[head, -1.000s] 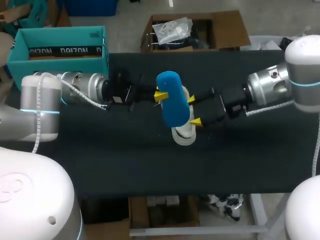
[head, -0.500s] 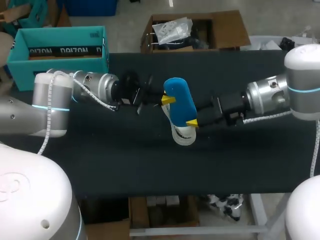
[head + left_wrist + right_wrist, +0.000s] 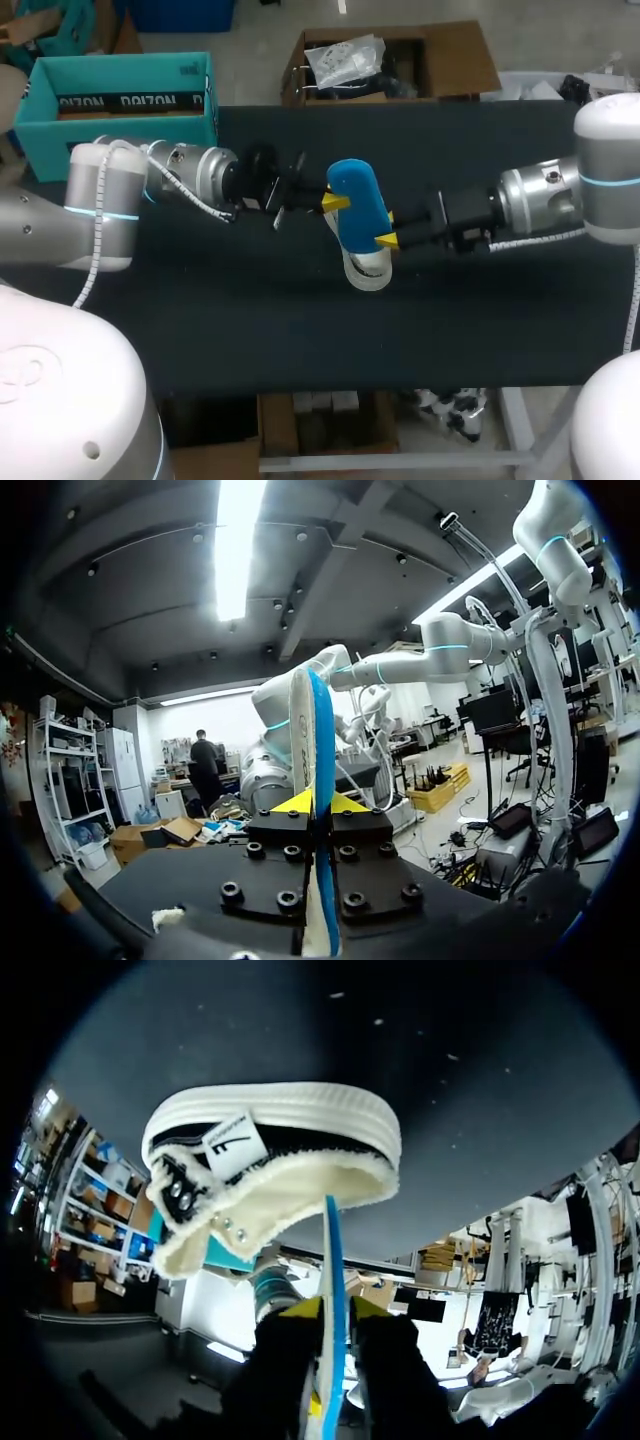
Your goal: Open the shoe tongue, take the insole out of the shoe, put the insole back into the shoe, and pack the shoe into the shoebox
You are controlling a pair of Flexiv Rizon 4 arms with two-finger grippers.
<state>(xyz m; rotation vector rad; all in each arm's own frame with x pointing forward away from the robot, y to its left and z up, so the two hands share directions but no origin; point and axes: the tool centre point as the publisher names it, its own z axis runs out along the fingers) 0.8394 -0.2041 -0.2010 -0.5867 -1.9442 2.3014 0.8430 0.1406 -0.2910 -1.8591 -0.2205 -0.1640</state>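
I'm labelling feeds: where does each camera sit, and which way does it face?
Head view: above, behind the robot, looking down at the table; left gripper and right gripper show.
Left wrist view: on left wrist, looking along its fingers, insole between them.
Right wrist view: on right wrist, facing the shoe past its gripper.
All share the insole.

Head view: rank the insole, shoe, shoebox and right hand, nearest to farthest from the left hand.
1. insole: gripped in the left hand itself.
2. right hand, on the insole's other side, and shoe, under the insole toward the table's near edge: too close to call.
3. shoebox: at the far left corner.
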